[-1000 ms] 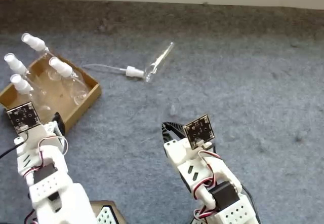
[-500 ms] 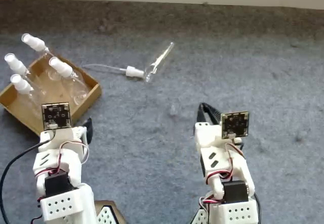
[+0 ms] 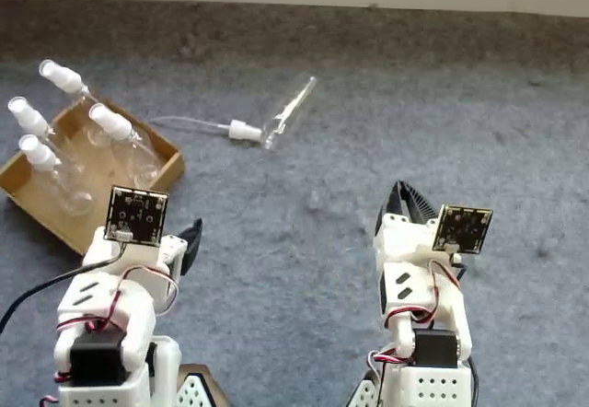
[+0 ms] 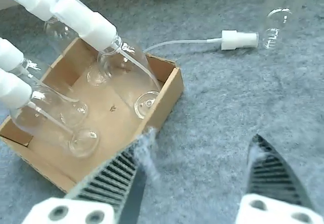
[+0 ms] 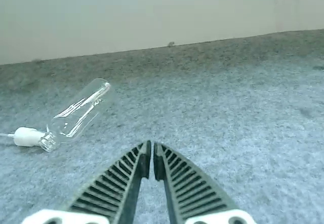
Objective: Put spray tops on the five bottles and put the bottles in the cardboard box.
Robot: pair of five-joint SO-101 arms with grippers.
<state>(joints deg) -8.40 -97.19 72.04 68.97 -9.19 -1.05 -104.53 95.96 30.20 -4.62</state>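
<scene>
Both arms have swung rightward along the near edge of the carpet (image 3: 515, 131), and the left one is now clear of the box's near corner. Closest to me, the left gripper (image 4: 202, 139) stands wide with nothing in it. The right gripper (image 5: 151, 147) is pinched to a thin slit, also empty.

Farther on, at the carpet's left edge, sits the box (image 3: 147, 200) with four capped bottles (image 3: 129, 149) leaning in it.

Beyond both grippers, toward the far edge and well apart from them, the fifth bottle (image 3: 290, 110) lies on its side, uncapped. Its long axis runs on a slant, mouth toward the box side and nearer, base farther and to the right. The top (image 3: 245, 131) lies just at that mouth, and its tube (image 3: 184, 122) trails off toward the box.

By my reckoning the bottle sits ahead and left of the right gripper, which looks slightly the nearer to it. The left gripper is nearer the top.
</scene>
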